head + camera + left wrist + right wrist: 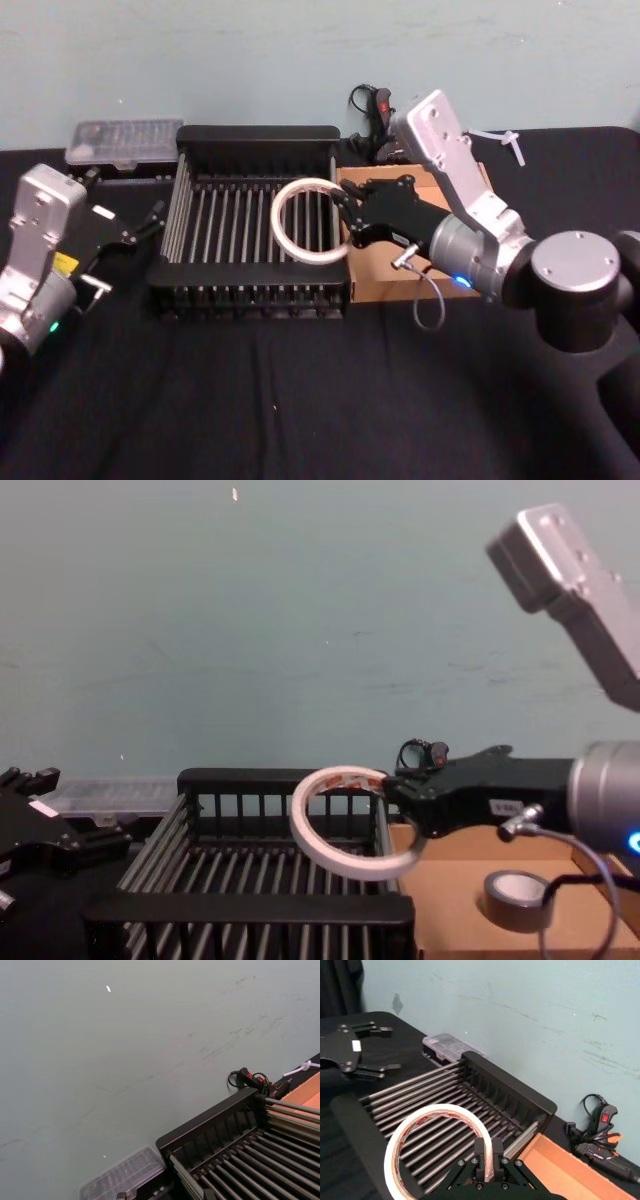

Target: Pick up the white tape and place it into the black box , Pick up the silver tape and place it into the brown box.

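Head view shows the right gripper [347,215] clamped on the white tape [308,221], held over the right side of the black box [250,135], so it only needs lowering, while the left gripper [140,228] waits open beside the box's left wall

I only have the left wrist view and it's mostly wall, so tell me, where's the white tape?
Observer: The right pincer is shut on the white tape, holding it above the black box, near its right side.
Operator: And the silver tape?
Observer: The silver tape lies inside the brown box.
Operator: Where's my left pincer?
Observer: The left pincer is open, beside the black box's left wall.
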